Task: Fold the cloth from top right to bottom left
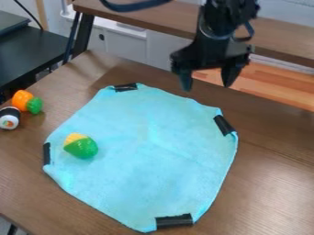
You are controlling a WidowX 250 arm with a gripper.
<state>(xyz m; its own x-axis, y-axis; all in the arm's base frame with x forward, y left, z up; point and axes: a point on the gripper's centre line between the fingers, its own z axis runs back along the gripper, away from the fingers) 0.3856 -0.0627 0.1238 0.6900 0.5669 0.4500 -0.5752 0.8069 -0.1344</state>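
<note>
The black gripper point(207, 87) hangs above the table's far edge, just beyond the cloth's upper right side. Its two fingers stand apart with nothing between them. The light blue cloth point(147, 151) lies spread flat on the brown table. Black tape pieces are on its edges: at the top point(126, 87), at the right point(224, 125), at the bottom point(174, 221) and at the left point(47, 153). A green and yellow toy point(81, 147) rests on the cloth's left part.
An orange toy with a green end point(27, 102) and a black and white sushi-like toy point(9, 118) sit at the table's left edge. The wooden table point(276, 160) runs on around the cloth, with a dark surface point(30, 53) beyond at the upper left.
</note>
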